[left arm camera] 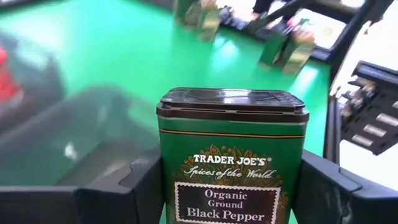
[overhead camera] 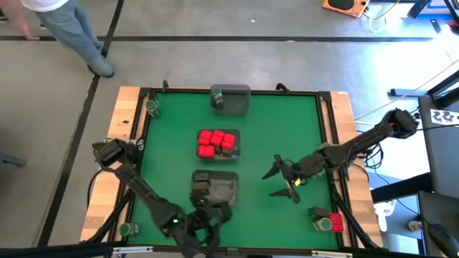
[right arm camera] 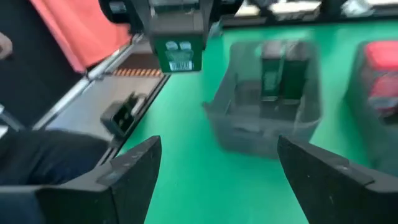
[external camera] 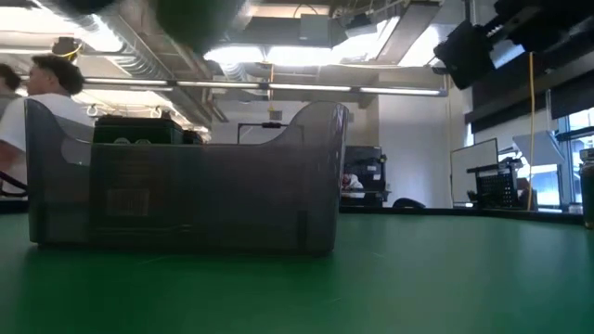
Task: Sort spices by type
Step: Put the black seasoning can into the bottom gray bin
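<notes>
My left gripper [overhead camera: 210,218] stands at the table's near edge, shut on a green tin with a black lid [left arm camera: 231,155], labelled ground black pepper. The right wrist view shows the same tin [right arm camera: 178,53] in the air beside the near clear tray [overhead camera: 215,188], which holds dark tins. Bright red boxes fill the middle tray [overhead camera: 217,142]. One green-lidded jar stands in the far tray [overhead camera: 231,99]. My right gripper [overhead camera: 283,183] hovers open over the green mat right of the near tray, with nothing between its fingers. My left gripper pinches the tin between its two fingers on two opposite side walls [left arm camera: 171,186], below the lid. One finger [left arm camera: 140,186] shows on each side of the label. The tin stands upright in the hold, lid up, lifted clear of the table.
A red box and a green-lidded jar [overhead camera: 326,221] stand at the near right corner. Single green-lidded jars stand at the far left [overhead camera: 150,106] and near left [overhead camera: 127,229] corners. A person walks beyond the table's far left. Open green mat lies right of the trays.
</notes>
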Controlling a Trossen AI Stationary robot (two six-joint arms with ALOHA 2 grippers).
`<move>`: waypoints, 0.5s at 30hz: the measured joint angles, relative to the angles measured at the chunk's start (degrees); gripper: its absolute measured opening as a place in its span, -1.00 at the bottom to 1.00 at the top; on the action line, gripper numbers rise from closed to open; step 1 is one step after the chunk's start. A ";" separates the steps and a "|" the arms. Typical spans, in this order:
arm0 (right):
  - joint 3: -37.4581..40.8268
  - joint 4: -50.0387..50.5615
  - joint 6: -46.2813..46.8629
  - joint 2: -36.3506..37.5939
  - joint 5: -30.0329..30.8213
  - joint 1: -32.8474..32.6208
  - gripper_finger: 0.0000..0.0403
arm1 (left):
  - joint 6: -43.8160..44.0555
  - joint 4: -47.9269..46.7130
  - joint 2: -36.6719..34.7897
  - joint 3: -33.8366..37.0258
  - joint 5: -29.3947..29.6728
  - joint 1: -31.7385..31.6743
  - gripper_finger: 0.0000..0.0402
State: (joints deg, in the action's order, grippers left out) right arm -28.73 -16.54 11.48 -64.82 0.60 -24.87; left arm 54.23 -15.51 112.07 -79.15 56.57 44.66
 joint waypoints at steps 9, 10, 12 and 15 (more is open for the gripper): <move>0.00 -2.12 0.03 -5.10 7.29 -8.15 0.58 | -30.05 33.90 9.54 -0.04 1.46 -4.06 0.29; 0.02 -2.94 0.05 -5.87 7.81 -9.14 0.58 | -31.71 36.52 10.81 -0.02 1.49 -4.43 0.29; 0.00 -3.71 0.09 -7.21 8.71 -10.81 0.58 | -34.60 41.72 13.22 -0.02 1.57 -5.22 0.29; 0.00 -3.82 0.13 -9.12 10.10 -12.93 0.58 | -38.39 47.87 16.29 -0.04 1.12 -6.08 0.29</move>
State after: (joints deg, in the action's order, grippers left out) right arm -28.73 -20.37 11.62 -73.94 10.70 -37.80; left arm 15.84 32.36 128.36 -79.20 57.69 38.58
